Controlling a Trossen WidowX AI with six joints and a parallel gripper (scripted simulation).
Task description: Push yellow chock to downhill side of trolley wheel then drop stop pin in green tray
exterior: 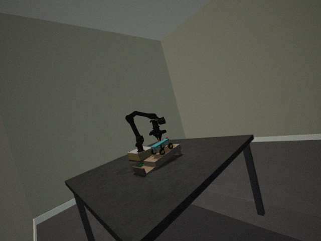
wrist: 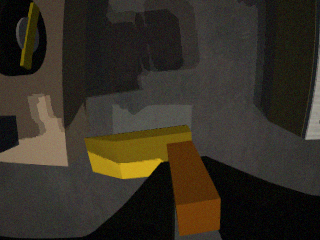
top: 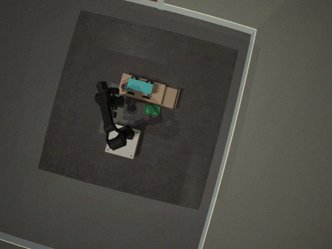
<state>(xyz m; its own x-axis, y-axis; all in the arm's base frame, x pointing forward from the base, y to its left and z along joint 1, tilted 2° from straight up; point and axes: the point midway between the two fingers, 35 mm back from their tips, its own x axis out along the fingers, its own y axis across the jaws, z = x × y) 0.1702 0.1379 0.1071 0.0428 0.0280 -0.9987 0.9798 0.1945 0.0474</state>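
My gripper [exterior: 158, 138] [wrist: 183, 167] is shut on the chock's orange handle [wrist: 192, 172]. The chock's yellow body [wrist: 125, 152] hangs above the table beside the ramp's uphill end, not touching the ramp; its black base is hidden. The turquoise trolley [top: 139, 86] [exterior: 160, 143] stands on the wooden ramp [top: 158, 99] [exterior: 151, 160] [wrist: 45, 147]. One trolley wheel [wrist: 10, 50] shows at the wrist view's upper left. The red-headed pin [top: 123, 84] [exterior: 166, 137] stands at the trolley's uphill end. The green tray [top: 152, 110] [exterior: 141, 164] sits beside the ramp's lower half.
The arm's pale base block [top: 123, 150] [exterior: 135, 155] [wrist: 314, 100] stands on the same side of the ramp as the tray. A raised lip [top: 178, 98] [exterior: 139, 170] closes the ramp's low end. The arm's shadow falls between the base and the ramp.
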